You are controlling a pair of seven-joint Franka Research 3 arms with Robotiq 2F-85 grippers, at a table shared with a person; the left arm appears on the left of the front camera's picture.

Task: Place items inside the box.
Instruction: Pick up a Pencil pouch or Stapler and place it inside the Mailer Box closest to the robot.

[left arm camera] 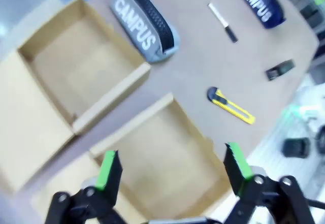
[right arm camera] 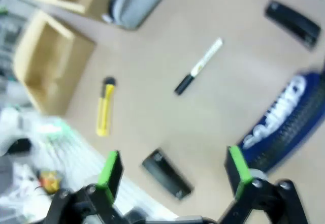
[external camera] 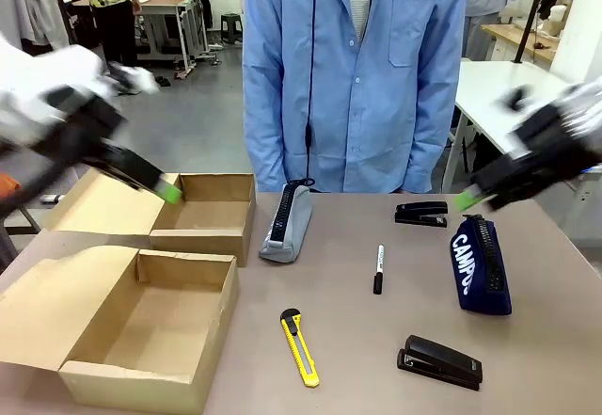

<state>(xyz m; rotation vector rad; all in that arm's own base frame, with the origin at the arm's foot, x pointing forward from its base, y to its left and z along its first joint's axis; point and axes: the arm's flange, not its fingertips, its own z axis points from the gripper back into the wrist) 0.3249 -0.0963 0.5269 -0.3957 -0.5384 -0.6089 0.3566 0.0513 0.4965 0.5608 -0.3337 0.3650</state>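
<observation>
The left gripper [left arm camera: 171, 160] is spread wide, with nothing between its green pads. It hangs above the two open cartons at the left of the table [external camera: 362, 340], and the front view shows it blurred. The near cardboard box [external camera: 218, 330] sits at the front left corner and the far box [external camera: 198, 243] just behind it. Both have their flaps laid back and nothing inside.

The right gripper [right arm camera: 172, 160] is also fully open and empty. It hovers over the right side of the table, above the stationery, and is blurred too.

All the items lie on the tabletop, outside the boxes:
- The grey pouch [external camera: 287, 222] stands on its edge just beside the far box's right wall, and the left wrist view shows white lettering on it.
- The black marker pen [external camera: 378, 269] lies near the middle.
- The navy pouch [external camera: 482, 264], with white lettering, lies to the right of the marker pen.
- The far stapler [external camera: 420, 214] sits close to the navy pouch's upper end.
- The near stapler [external camera: 439, 361] lies towards the front edge.
- The yellow utility knife [external camera: 299, 346] lies left of the near stapler, a little right of the near cardboard box.

A person [external camera: 353, 76] in a blue lab coat stands at the far side of the table.
</observation>
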